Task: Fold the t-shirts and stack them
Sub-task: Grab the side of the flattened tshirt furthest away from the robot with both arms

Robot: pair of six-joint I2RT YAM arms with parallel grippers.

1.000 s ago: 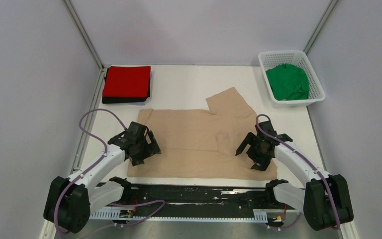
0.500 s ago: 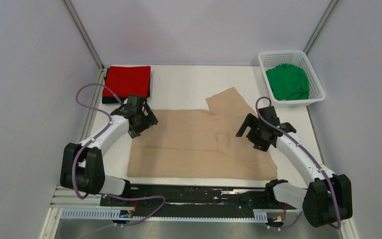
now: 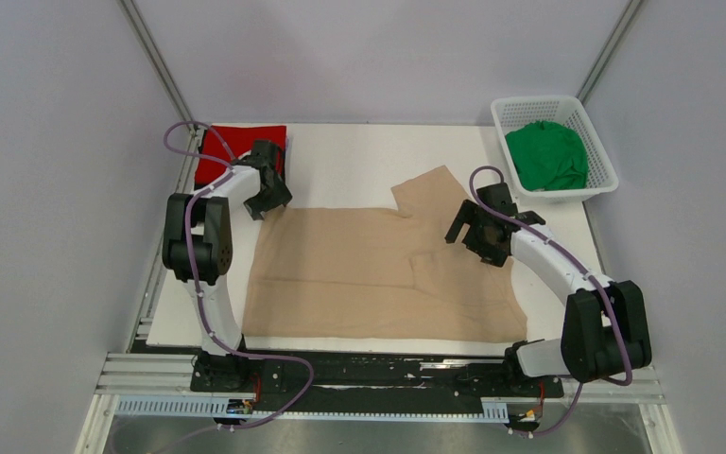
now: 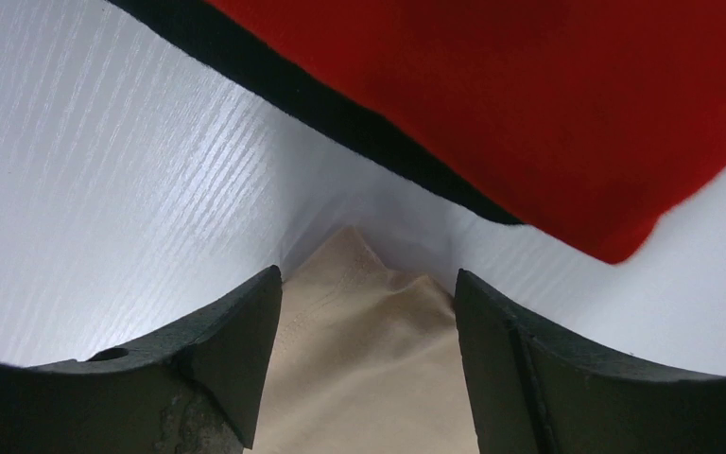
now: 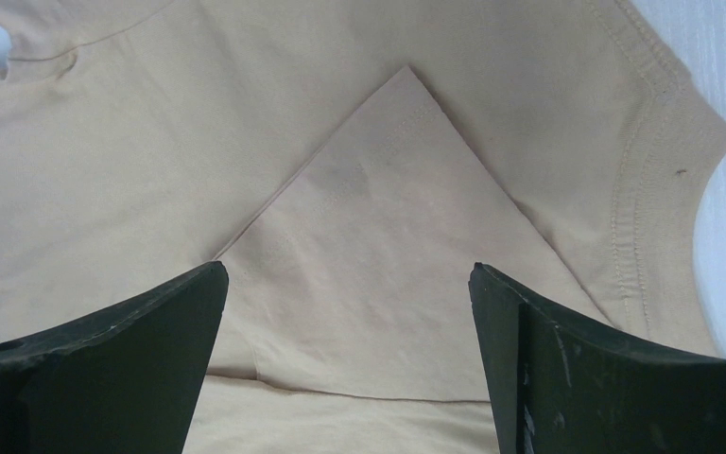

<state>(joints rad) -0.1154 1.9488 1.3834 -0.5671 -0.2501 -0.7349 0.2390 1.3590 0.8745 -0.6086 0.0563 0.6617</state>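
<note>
Centrally, the beige t-shirt is spread flat on the table — its far-left corner is framed by the parted left gripper, a triangular fold by the widely spread right gripper.

Just beyond the left gripper, a narrow wedge of bare table separates the beige shirt corner from the red shirt stacked on the black shirt, which fill the far-left corner. Bare table runs from that stack to the white basket at the far right. Under the right gripper lies only flat cloth.
</note>
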